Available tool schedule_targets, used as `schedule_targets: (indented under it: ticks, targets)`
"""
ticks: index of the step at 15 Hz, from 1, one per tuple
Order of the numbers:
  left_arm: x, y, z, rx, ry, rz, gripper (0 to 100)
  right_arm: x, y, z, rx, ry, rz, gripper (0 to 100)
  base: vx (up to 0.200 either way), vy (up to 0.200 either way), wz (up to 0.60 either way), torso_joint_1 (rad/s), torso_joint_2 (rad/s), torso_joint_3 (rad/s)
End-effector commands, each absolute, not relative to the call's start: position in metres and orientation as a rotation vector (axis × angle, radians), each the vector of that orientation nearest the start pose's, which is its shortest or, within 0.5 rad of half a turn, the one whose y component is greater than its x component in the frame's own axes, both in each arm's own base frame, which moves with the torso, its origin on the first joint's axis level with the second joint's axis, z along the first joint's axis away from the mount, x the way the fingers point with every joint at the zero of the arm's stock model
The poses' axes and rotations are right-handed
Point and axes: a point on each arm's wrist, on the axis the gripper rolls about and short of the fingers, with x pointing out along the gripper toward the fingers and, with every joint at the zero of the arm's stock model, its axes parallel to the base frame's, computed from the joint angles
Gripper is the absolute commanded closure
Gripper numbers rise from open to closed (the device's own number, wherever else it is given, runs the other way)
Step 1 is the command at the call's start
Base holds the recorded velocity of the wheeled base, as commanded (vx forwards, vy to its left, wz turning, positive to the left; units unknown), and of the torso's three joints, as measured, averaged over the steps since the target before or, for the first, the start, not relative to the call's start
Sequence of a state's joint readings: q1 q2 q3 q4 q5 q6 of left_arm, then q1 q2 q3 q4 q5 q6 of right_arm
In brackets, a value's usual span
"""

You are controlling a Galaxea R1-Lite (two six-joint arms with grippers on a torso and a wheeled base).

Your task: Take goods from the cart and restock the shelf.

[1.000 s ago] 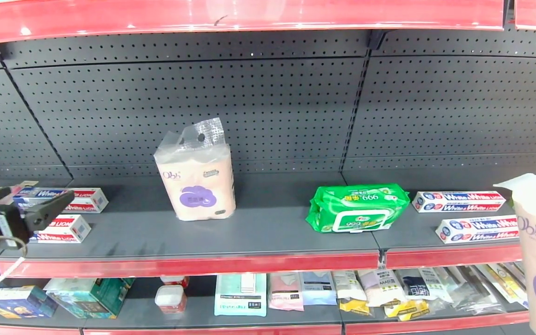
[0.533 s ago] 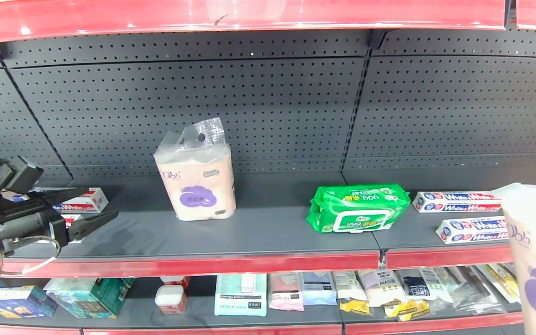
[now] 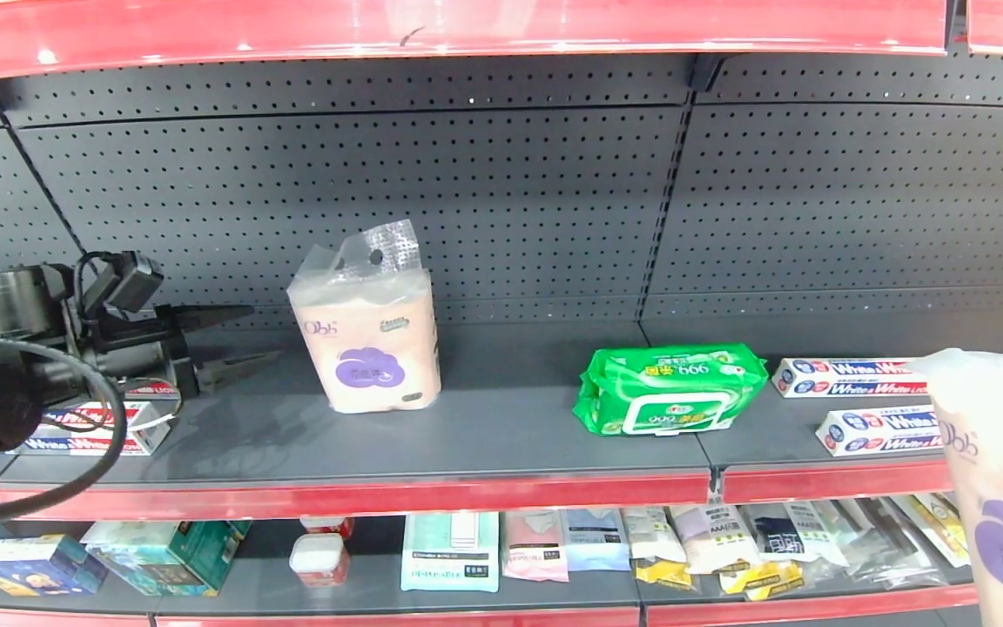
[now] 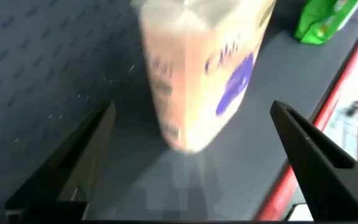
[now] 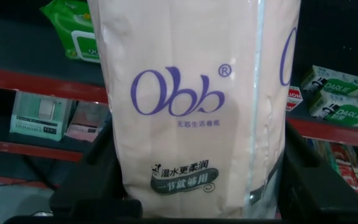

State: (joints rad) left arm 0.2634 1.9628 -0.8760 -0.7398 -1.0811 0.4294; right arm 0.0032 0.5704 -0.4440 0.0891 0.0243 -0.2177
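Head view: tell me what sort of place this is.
Probably a shop's household-goods aisle: a red-edged shelf with a pegboard back holds a tissue pack, a green wipes pack and toothpaste boxes, all retail-packaged.

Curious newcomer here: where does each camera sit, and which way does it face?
Head: on the head, facing forward-down at the shelf; left gripper shows.
Left wrist: on that wrist, facing the standing tissue pack past its open fingers.
Right wrist: on that wrist, facing the held tissue pack between its fingers.
Shared: green wipes pack.
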Motion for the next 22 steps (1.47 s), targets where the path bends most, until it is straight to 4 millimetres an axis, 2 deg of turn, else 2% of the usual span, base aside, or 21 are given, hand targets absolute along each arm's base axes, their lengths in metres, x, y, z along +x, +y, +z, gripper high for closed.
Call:
schedule_targets:
  ticks: [1, 8, 16, 22]
  targets:
    - [0.359, 0.069, 0.114, 0.169, 0.108, -0.881, 0, 0.034, 0.001, 0.193, -0.214, 0.228, 0.053, 100, 0.0, 0.0, 0.0, 0.0, 0.0, 0.0]
    - [0.394, 0.054, 0.105, 0.172, 0.067, -0.988, 0, 0.04, 0.0, 0.192, -0.211, 0.256, 0.049, 100, 0.0, 0.0, 0.0, 0.0, 0.0, 0.0]
    - [0.421, 0.031, 0.093, 0.177, 0.036, -1.085, 0, 0.042, 0.0, 0.194, -0.214, 0.259, 0.047, 100, 0.0, 0.0, 0.0, 0.0, 0.0, 0.0]
    - [0.437, 0.027, 0.086, 0.164, 0.028, -1.112, 0, 0.042, 0.0, 0.195, -0.227, 0.259, 0.036, 100, 0.0, 0.0, 0.0, 0.0, 0.0, 0.0]
